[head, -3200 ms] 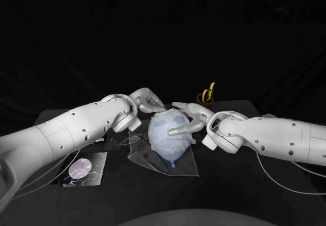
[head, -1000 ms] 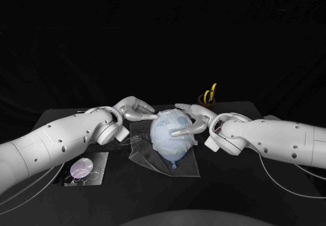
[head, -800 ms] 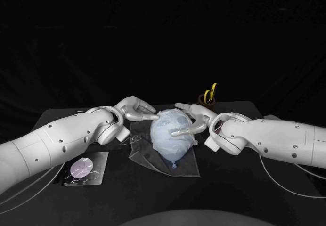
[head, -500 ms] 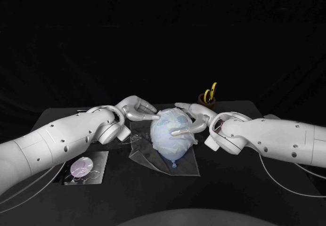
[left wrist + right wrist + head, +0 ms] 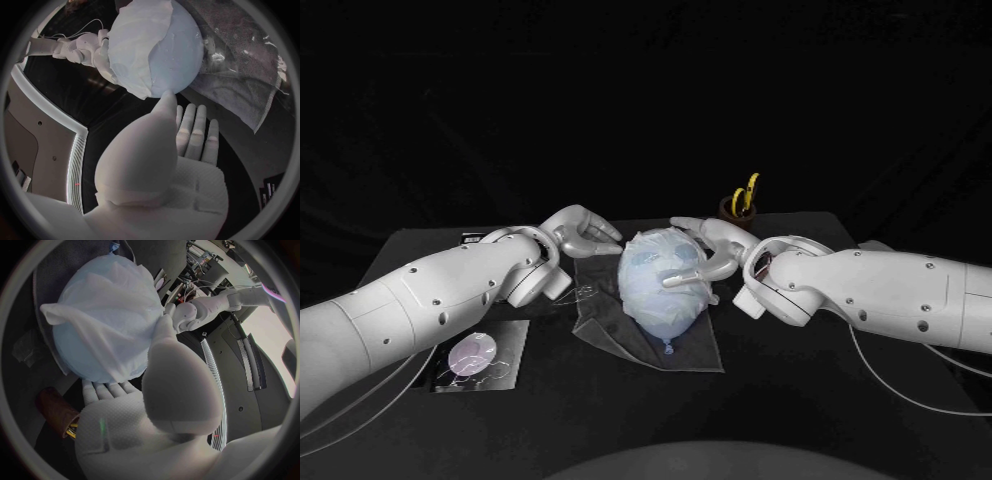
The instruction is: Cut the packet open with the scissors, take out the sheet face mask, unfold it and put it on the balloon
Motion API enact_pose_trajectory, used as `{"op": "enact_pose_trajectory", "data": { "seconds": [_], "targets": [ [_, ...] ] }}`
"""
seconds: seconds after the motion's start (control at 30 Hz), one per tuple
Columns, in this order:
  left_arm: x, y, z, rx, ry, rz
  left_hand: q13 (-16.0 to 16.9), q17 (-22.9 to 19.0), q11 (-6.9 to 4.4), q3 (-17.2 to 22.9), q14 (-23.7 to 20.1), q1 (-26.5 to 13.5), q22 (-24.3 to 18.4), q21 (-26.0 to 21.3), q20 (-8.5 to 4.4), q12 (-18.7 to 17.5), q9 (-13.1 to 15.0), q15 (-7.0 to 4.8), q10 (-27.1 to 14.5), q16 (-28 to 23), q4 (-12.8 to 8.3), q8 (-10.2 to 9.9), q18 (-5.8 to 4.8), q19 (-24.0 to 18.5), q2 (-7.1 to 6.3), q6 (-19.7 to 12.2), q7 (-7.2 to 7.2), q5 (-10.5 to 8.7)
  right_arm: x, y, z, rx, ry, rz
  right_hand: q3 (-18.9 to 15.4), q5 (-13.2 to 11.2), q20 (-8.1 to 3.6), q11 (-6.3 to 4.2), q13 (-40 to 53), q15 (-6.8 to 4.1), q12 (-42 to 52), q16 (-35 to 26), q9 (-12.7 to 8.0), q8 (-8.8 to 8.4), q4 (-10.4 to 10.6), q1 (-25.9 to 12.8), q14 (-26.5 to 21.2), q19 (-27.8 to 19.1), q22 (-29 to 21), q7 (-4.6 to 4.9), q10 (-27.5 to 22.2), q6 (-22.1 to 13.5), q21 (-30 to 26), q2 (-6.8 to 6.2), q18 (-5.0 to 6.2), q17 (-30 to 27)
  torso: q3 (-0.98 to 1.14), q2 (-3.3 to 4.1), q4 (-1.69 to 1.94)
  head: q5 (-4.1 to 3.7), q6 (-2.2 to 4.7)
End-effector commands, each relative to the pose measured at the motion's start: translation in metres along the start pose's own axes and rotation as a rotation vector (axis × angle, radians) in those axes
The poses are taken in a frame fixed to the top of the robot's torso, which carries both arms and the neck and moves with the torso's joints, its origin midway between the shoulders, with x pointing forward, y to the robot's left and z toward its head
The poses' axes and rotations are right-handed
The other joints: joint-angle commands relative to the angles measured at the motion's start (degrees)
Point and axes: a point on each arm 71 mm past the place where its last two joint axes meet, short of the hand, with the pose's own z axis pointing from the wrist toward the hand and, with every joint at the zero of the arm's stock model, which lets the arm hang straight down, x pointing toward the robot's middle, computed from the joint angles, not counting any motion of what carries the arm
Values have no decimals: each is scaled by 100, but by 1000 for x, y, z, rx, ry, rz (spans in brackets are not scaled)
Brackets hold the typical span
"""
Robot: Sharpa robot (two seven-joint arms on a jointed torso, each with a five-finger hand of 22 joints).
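A pale blue balloon [image 5: 661, 300] lies on the table with the white sheet mask [image 5: 651, 262] draped over its upper part. My right hand [image 5: 705, 248] holds the balloon from its right, thumb across the mask and fingers behind the top. In the right wrist view the thumb [image 5: 164, 327] presses on the mask [image 5: 106, 305] with the balloon [image 5: 87, 362] above the flat fingers. My left hand [image 5: 583, 232] hovers just left of the balloon, fingers apart and holding nothing. Its thumb tip [image 5: 166, 97] sits close to the balloon [image 5: 175, 55]. Yellow-handled scissors [image 5: 747, 192] stand in a brown holder behind.
A dark grey cloth [image 5: 606, 322] lies under the balloon and spreads toward the front. The cut packet [image 5: 476, 358] lies flat at the front left of the table. The brown holder [image 5: 736, 210] stands just behind my right hand.
My left hand's fingers have drawn back from the balloon's upper left side and now sit a little apart from it. The right hand and the balloon have stayed put.
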Motion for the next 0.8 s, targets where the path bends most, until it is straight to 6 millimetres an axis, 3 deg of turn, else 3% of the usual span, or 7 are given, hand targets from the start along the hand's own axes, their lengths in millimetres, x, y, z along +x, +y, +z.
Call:
{"op": "enact_pose_trajectory", "data": {
  "seconds": [0.03,0.27,0.4,0.53,0.7,0.8],
  "targets": [
    [-3,2,-1,-10,-18,22,-11,7,7,130,58,142,3,13,-5,-28,-22,-12,48,29,-43,16,118,47,-21,42,-5,-19,5,-2,-1,9,30,-10,44,-36,-3,23,5,4,20,-2,9,23,-4,36,22,26,-4,993,13,42,27,18,85,3,-3,-3,8,-8,-8],
    [-10,8,-3,-23,-46,42,-16,5,-17,596,127,337,24,54,5,-85,-76,-43,86,41,-102,8,219,215,-171,63,-14,-18,4,-2,-1,8,26,-10,44,-36,-3,24,4,4,23,-1,11,25,-4,36,24,27,-3,993,15,46,28,16,85,4,-5,-3,11,-14,-4],
    [-13,6,-5,9,-85,14,-17,-2,-4,942,156,258,29,66,7,-93,-110,-45,108,37,-19,8,216,264,-289,86,11,-8,3,-2,-2,-8,7,1,55,-36,-3,25,7,3,43,5,20,31,-5,42,46,29,-3,994,36,60,28,26,86,11,-7,1,8,-24,13],
    [-18,1,-10,72,-133,-71,-19,-47,11,1251,35,12,57,137,12,-103,-146,-18,75,-51,127,4,170,471,-435,88,88,-17,0,1,-4,-46,-27,43,189,-44,-2,30,19,-2,141,31,66,71,-11,98,133,29,-8,995,152,149,29,158,87,37,-6,-1,9,-48,36],
    [-23,-8,-17,137,-157,-154,-14,-105,47,1320,-113,-413,20,66,20,-98,-177,16,3,-153,254,-4,-76,262,-579,52,151,-18,-3,4,-8,-84,-57,97,244,-47,-3,29,23,-4,192,35,84,87,-14,122,152,53,6,994,214,187,35,235,90,41,3,-12,1,-73,28],
    [-27,-12,-22,153,-148,-184,-9,-115,53,1388,-96,-497,0,21,19,-84,-188,7,-9,-156,225,0,-228,138,-563,41,175,-17,-5,6,-11,-93,-64,114,230,-46,-2,30,18,-3,187,28,80,85,-12,110,131,53,5,994,203,182,36,217,90,33,5,-17,-5,-82,38]
  ]
}}
